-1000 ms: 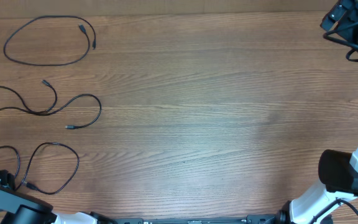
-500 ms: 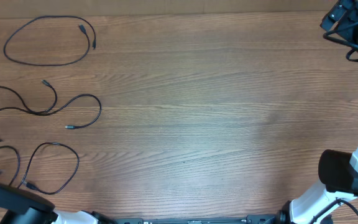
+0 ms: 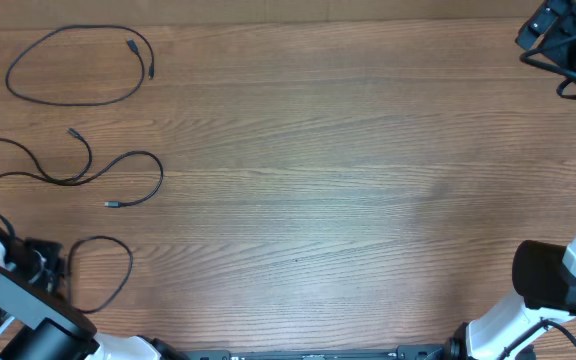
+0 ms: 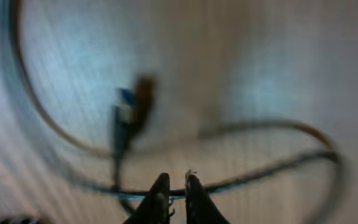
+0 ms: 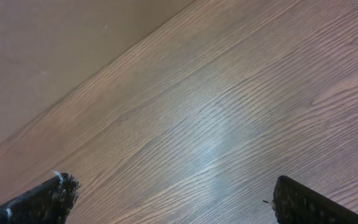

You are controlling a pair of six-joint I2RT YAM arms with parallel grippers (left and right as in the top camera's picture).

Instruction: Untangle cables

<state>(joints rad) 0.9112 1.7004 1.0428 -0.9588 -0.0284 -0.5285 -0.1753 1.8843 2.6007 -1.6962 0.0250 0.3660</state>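
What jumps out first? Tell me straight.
Along the left of the table lie three separate black cables: a far loop, a wavy middle one, a near loop. The left fingers are pinched on the near loop; the right fingers stand wide open over the table.

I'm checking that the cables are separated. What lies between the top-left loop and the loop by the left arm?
Overhead, a third cable snakes there, touching neither the top loop nor the lower loop; otherwise bare table.

Beyond the left tool [image 4: 176, 186] the cables [image 4: 266, 126] are heavily blurred; the plug [image 4: 129, 112] above it shows no detail. Overhead, the left arm [image 3: 8, 300] hides one loop's [image 3: 130, 265] end.
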